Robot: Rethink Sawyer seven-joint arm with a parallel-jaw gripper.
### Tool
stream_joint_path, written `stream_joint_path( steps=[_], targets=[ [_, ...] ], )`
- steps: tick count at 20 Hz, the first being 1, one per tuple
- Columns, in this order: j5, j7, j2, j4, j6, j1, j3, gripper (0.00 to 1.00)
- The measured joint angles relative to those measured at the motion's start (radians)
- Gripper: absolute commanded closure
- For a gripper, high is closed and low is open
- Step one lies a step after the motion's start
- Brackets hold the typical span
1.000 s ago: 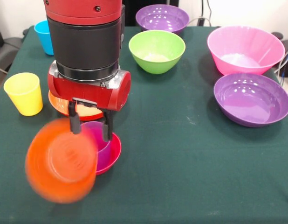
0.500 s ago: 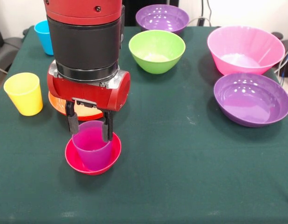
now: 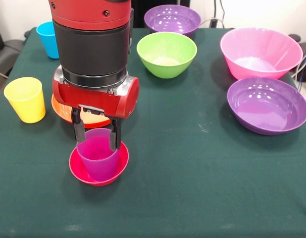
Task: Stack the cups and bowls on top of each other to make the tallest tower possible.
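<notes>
A purple cup [image 3: 98, 159] stands upright inside a small red bowl [image 3: 122, 161] at the table's front left, a two-piece tower. My gripper [image 3: 96, 136] hangs right over it, open, one finger at each side of the cup's rim; whether they touch it is unclear. Just behind, a wide orange bowl [image 3: 60, 112] is partly hidden by the red wrist. A yellow cup [image 3: 25, 99] stands at the left edge and a blue cup [image 3: 46, 37] at the far left corner.
A lime green bowl [image 3: 166, 53] and a purple bowl [image 3: 172, 20] sit at the far middle. On the right are a big pink bowl [image 3: 261, 52] and another purple bowl [image 3: 268, 105].
A blurred orange bowl that was in front of the red bowl a second ago has gone out of view. The purple cup now shows whole. The arm barely shifted.
</notes>
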Motion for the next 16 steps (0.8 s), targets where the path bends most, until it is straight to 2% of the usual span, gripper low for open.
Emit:
stream_joint_path(
  steps=[10, 16],
  targets=[
    [-0.005, 0.000, -0.009, 0.031, -0.006, 0.002, -0.001, 0.00],
    [-0.008, 0.000, -0.041, 0.077, -0.006, 0.017, -0.012, 0.00]
  ],
)
